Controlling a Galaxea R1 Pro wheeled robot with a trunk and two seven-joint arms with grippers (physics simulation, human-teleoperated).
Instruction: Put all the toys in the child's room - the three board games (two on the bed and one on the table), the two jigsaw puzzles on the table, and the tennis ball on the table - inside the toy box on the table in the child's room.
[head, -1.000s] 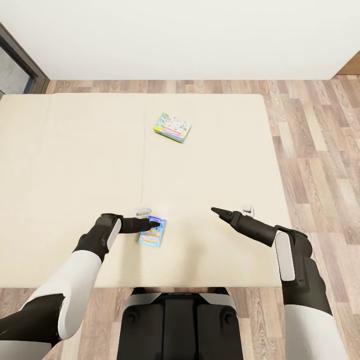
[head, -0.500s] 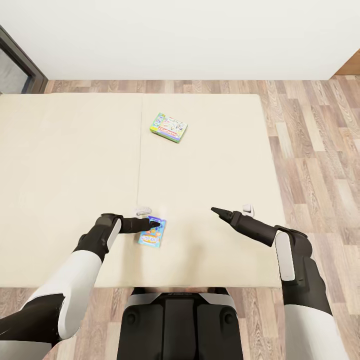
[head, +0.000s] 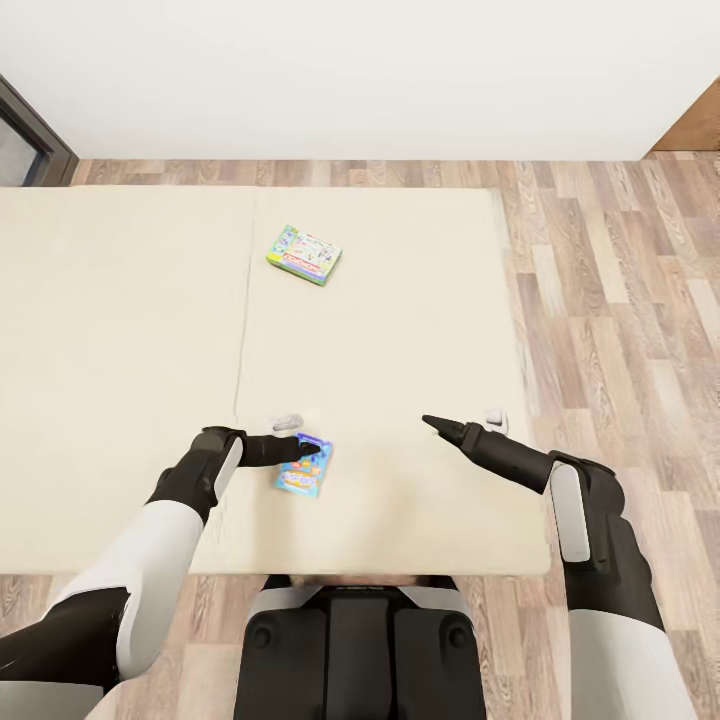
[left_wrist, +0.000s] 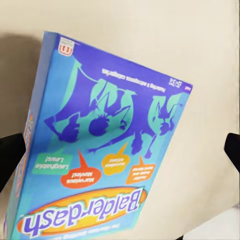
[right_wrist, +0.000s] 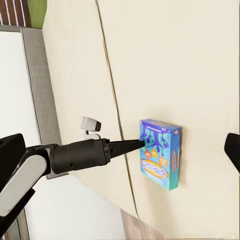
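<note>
A blue board game (head: 303, 468) labelled Balderdash hangs just over the bed (head: 120, 330) near its front edge, with my left gripper (head: 305, 450) shut on it. In the left wrist view the box (left_wrist: 110, 150) is close up and tilted, with a dark fingertip (left_wrist: 10, 155) beside it. The right wrist view shows the same box (right_wrist: 161, 152) with the left gripper (right_wrist: 137, 144) on its edge. A pale green-edged board game (head: 304, 254) lies flat farther back on the mattress. My right gripper (head: 432, 423) hovers over the bed's right part, open and holding nothing.
Wooden floor (head: 620, 300) runs along the bed's right side and behind it. A white wall (head: 360, 70) closes the back, with a dark door frame (head: 30, 130) at the far left. The grey headboard (right_wrist: 37, 75) appears in the right wrist view.
The whole picture has slid left, bed and green-edged game with it, so the camera has moved right. Both arms and the blue box keep their place in the picture.
</note>
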